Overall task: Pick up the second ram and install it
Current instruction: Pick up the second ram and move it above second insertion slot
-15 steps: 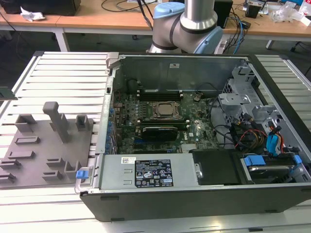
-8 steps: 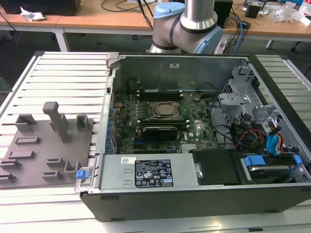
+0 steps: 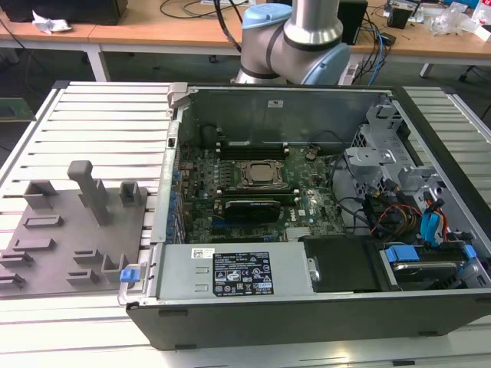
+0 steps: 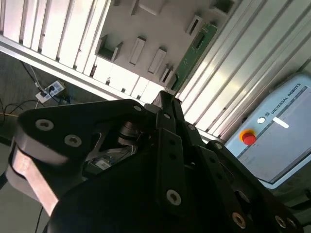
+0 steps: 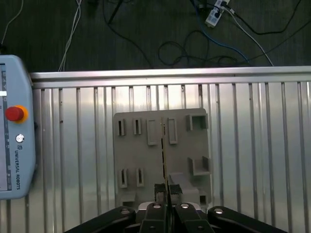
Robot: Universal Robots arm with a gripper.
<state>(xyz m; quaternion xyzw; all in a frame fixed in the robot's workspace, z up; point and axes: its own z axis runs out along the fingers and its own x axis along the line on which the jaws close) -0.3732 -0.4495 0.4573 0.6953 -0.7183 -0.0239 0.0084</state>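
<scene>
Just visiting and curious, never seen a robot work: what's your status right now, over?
Fingers shut on the second ram, held edge-on. Ram over the grey tray, not in the computer. Nothing seen in the way.

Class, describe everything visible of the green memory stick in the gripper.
The second ram is a long, thin, flat green circuit board with small dark parts along it; in the first wrist view it appears edge-on, a narrow line. The gripper clamps it near the middle. The rest sticks out free, with the grey tray behind it.
</scene>
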